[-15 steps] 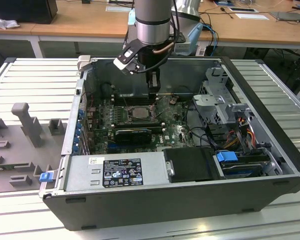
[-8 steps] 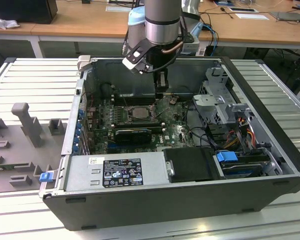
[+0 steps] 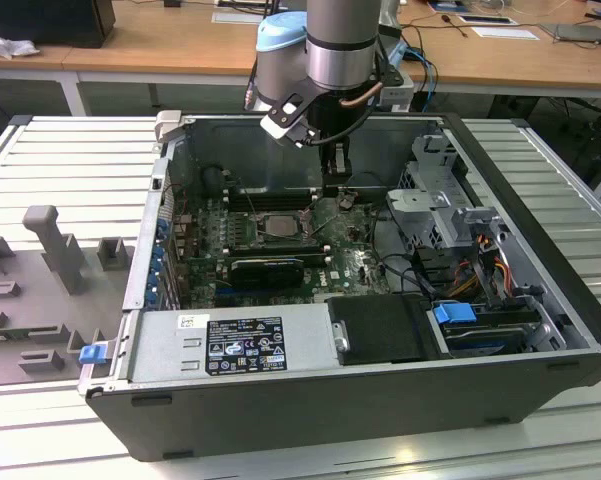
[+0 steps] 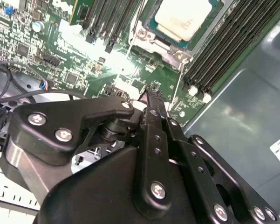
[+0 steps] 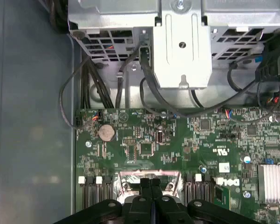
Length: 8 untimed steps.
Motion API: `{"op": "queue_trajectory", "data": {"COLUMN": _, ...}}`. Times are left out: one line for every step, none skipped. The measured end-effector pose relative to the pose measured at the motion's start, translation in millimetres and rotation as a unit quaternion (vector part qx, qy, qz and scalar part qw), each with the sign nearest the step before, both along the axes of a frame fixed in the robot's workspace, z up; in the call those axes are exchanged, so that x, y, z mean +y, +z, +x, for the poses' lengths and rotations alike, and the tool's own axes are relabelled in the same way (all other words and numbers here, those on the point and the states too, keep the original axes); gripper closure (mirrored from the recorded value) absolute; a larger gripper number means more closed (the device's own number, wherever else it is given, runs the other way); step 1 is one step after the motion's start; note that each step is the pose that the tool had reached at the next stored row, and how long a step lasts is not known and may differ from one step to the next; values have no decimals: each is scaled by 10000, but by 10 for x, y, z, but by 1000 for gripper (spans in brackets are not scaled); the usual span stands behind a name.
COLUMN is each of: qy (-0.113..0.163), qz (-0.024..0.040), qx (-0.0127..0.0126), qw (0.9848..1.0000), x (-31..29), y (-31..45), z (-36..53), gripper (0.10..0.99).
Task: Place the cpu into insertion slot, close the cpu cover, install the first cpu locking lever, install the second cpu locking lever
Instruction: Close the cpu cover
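Observation:
The cpu [image 4: 184, 16] lies flat in the insertion slot [image 3: 278, 224], pale metal top up, on the green board inside the open case. The silvery cpu cover [image 4: 177, 55] frames the chip; I cannot tell whether it is fully down. A thin wire locking lever [image 4: 178, 81] runs from the socket's corner towards my fingers. My gripper [image 4: 153, 93] is shut, its tips just above the board beside that lever's free end; whether they touch it is unclear. In the exterior view the gripper [image 3: 341, 192] hangs just to the socket's right. In the first wrist view the shut gripper [image 5: 150, 183] points at the socket's metal edge.
Black memory slots [image 4: 223, 51] flank the socket. A metal drive cage [image 5: 181, 46] with dangling cables stands to the right of the gripper in the exterior view. A black graphics card [image 3: 265, 268] and the power supply [image 3: 240, 345] lie towards the case front. A finned heat sink [image 5: 272, 182] sits on the board.

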State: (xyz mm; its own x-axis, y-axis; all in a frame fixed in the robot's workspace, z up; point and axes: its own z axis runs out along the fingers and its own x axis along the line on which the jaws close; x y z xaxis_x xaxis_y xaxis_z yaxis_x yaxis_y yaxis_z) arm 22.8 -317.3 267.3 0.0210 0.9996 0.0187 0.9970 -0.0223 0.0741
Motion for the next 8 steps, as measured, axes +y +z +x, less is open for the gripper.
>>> {"op": "queue_trajectory", "data": {"qy": -1, "qz": 0, "qx": 0, "qw": 10000, "x": 0, "y": 0, "z": 24, "gripper": 980}}
{"op": "queue_trajectory", "data": {"qy": 0, "qz": 0, "qx": 0, "qw": 10000, "x": 0, "y": -1, "z": 37, "gripper": 980}}
{"op": "queue_trajectory", "data": {"qy": 1, "qz": -1, "qx": 1, "qw": 10000, "x": -1, "y": -1, "z": 44, "gripper": 980}}
{"op": "queue_trajectory", "data": {"qy": 1, "qz": -1, "qx": 0, "qw": 10000, "x": -1, "y": -2, "z": 50, "gripper": 980}}
{"op": "queue_trajectory", "data": {"qy": 0, "qz": -1, "qx": 0, "qw": 10000, "x": -1, "y": -3, "z": 52, "gripper": 980}}
{"op": "queue_trajectory", "data": {"qy": 1, "qz": 0, "qx": 0, "qw": 10000, "x": -1, "y": -6, "z": 75, "gripper": 980}}
{"op": "queue_trajectory", "data": {"qy": 4, "qz": 0, "qx": 0, "qw": 10000, "x": -1, "y": -8, "z": 102, "gripper": 980}}
{"op": "queue_trajectory", "data": {"qy": 9, "qz": -1, "qx": 2, "qw": 10000, "x": -1, "y": -10, "z": 132, "gripper": 980}}
